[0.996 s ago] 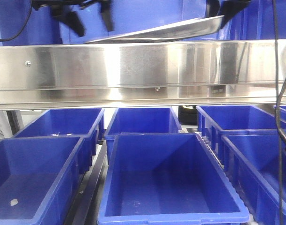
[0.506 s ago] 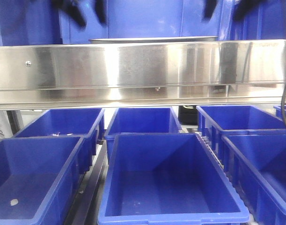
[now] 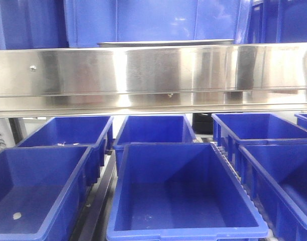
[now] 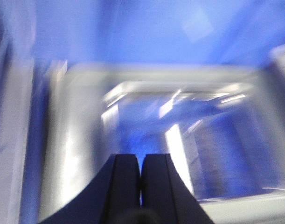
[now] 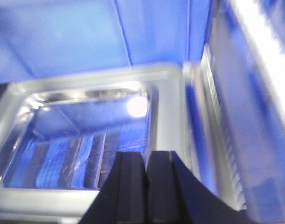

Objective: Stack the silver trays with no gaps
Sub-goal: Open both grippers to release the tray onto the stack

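The silver trays [image 3: 166, 43] show in the front view only as a flat, level rim just above the shelf rail; I cannot tell how many are stacked. In the blurred left wrist view a tray [image 4: 63, 140] lies below my left gripper [image 4: 141, 161], whose fingers are pressed together with nothing between them. The right wrist view shows the tray [image 5: 168, 116] with its shiny floor reflecting blue. My right gripper [image 5: 146, 158] hangs shut and empty over its near right corner. Neither gripper appears in the front view.
A long brushed-steel shelf rail [image 3: 153, 75] spans the front view and hides most of the trays. Blue plastic bins [image 3: 186, 196] stand below it in rows, with blue bin walls [image 3: 158, 20] behind the trays. A blue ribbed wall [image 5: 235, 116] runs right of the tray.
Earlier the top tray was tilted, its right end raised at the right gripper. It now lies level, and both grippers have risen out of the front view.
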